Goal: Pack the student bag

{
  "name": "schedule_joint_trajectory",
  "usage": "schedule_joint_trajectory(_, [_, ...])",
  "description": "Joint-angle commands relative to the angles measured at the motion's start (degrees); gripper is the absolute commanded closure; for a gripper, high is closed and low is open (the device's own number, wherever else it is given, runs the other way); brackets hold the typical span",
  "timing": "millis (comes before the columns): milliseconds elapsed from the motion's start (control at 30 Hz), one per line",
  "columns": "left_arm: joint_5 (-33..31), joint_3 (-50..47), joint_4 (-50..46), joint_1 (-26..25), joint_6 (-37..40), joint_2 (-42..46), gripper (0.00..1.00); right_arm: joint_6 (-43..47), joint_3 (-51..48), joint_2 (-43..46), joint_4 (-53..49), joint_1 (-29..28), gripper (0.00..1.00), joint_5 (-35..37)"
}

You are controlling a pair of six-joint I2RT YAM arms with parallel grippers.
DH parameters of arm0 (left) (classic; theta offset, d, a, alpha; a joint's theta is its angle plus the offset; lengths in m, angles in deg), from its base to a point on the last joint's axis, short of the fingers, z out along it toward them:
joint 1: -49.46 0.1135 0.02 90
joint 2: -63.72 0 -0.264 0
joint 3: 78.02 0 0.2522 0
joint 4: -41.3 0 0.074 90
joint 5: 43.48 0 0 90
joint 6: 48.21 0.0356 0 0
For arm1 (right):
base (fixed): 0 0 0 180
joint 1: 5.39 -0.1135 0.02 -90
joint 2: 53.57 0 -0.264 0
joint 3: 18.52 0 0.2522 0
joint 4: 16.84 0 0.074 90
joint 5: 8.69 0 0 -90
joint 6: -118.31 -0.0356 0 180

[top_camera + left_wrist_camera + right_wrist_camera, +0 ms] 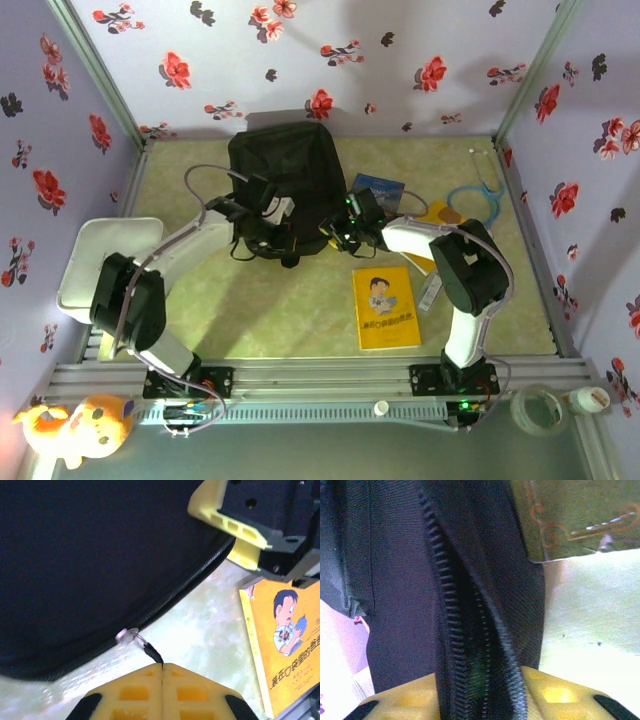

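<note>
Green table (290,310), floral walls (420,40), student bag (285,165)

Top view evenly, brightly lit; wrist views blur close up, the student bag (395,580) dim, table (590,630) perhaps overexposed.

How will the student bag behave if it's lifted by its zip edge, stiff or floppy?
Probably floppy: fabric of the student bag folds between the fingers of the right gripper. It would likely sag rather than keep shape. Its coarse weave looks unlikely to slip.
</note>
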Motion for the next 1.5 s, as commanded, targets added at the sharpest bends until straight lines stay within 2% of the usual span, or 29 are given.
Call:
schedule_joint_trajectory(0, [-4.83, -1.85, -6.77, 1.36, 2.9, 5.69, 1.0, 3.21, 3.33, -1.61, -4.78, -0.01, 0.75, 3.39])
schedule_joint_trajectory(133, [-8.21, -4.63, -8.55, 4.15, 3.6, 7.84, 1.0, 6.43, 4.86, -2.24, -8.86, 0.34, 0.79, 6.88])
schedule_joint_trajectory(367, [-11.01, -6.4, -8.56, 7.98, 4.05, 6.77, 1.0, 10.06, 7.47, -3.22, -13.22, 0.83, 0.83, 11.0])
schedule_joint_trajectory(767, [-18.36, -4.2, -10.03, 9.13, 3.35, -0.67, 1.0, 11.67, 7.62, -2.65, -15.69, 1.05, 0.85, 13.55])
schedule_joint_trajectory(1033, [-24.05, -2.17, -7.74, 9.68, 1.79, -3.39, 1.0, 15.21, 9.98, -3.47, -17.05, 1.55, 0.87, 16.33])
schedule_joint_trajectory(1100, [-23.49, -1.22, -6.92, 9.82, 1.42, -4.45, 1.0, 16.41, 10.06, -3.43, -15.78, 1.66, 0.86, 17.39])
schedule_joint_trajectory(1200, [-16.46, -0.28, -5.15, 8.96, 2.24, -4.65, 1.0, 16.95, 9.44, -3.15, -10.72, 2.19, 0.78, 13.04])
schedule_joint_trajectory(1333, [-8.62, 1.27, -3.15, 5.09, 2.13, -2.27, 1.0, 13.74, 6.94, 1.03, -8.71, 2.1, 0.49, 8.81])
schedule_joint_trajectory(1467, [-4.76, 2.18, -1.18, 2.46, 0.76, 0.22, 1.0, 7.15, 2.74, 5.41, -8.68, 1.76, 0.37, 5.95])
